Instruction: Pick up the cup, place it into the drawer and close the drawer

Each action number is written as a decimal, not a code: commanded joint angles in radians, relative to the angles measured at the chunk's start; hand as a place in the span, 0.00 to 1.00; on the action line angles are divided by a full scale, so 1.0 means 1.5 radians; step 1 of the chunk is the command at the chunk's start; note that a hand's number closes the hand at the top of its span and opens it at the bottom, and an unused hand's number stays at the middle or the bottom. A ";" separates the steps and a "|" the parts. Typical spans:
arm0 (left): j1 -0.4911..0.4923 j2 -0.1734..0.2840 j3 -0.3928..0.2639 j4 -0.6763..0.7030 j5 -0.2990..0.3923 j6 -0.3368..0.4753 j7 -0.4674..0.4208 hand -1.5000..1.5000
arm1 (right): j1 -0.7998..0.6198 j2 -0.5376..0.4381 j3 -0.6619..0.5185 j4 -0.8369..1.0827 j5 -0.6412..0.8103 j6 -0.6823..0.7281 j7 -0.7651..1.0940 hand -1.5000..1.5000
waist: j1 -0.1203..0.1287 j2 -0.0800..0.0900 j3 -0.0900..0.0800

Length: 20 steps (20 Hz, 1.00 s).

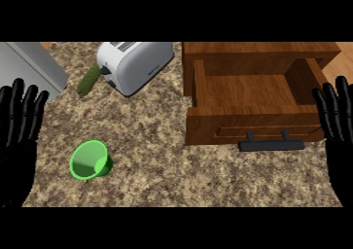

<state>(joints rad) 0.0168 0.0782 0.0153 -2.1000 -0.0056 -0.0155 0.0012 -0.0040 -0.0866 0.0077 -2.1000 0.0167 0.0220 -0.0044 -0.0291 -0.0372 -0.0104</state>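
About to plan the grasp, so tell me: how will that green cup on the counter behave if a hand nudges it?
The green cup seems to stand upright, opening facing the view, so it would probably slide or tip. Its walls look thin, so it is likely light and may skid on the counter.

You have a single view, from the robot's head, looking steeply down onto the counter [207, 170]. It faces away from the body, so the left hand [14, 141] and right hand [340, 131] enter from the lower edge at either side. It sits close enough that the two hands frame the width, with the drawer [251, 97] just inside the right hand. No second view shares this scene.
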 commanded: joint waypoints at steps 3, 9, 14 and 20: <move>0.055 -0.050 -0.051 -0.003 -0.103 0.078 -0.061 0.00 | -0.006 0.012 0.010 0.028 0.016 -0.004 -0.019 0.00 | 0.023 0.025 0.007; 0.026 -0.052 -0.104 0.039 -0.050 0.266 -0.007 0.00 | -0.043 0.016 0.016 0.024 -0.074 0.022 0.085 0.00 | 0.020 0.026 0.007; -0.030 -0.052 -0.114 0.075 -0.044 0.301 0.004 0.00 | -0.050 0.010 0.006 0.018 -0.080 0.028 0.105 0.00 | 0.018 0.025 0.007; 0.041 -0.052 -0.186 0.054 -0.052 0.337 -0.037 0.00 | -0.080 0.018 0.007 0.044 -0.066 0.020 0.101 0.00 | 0.021 0.024 0.007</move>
<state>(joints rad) 0.0164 0.0011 -0.2104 -2.0067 -0.0946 0.4699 -0.0124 -0.0800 -0.0657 0.0170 -2.0538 -0.0916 0.0669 0.1181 -0.0002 -0.0006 -0.0001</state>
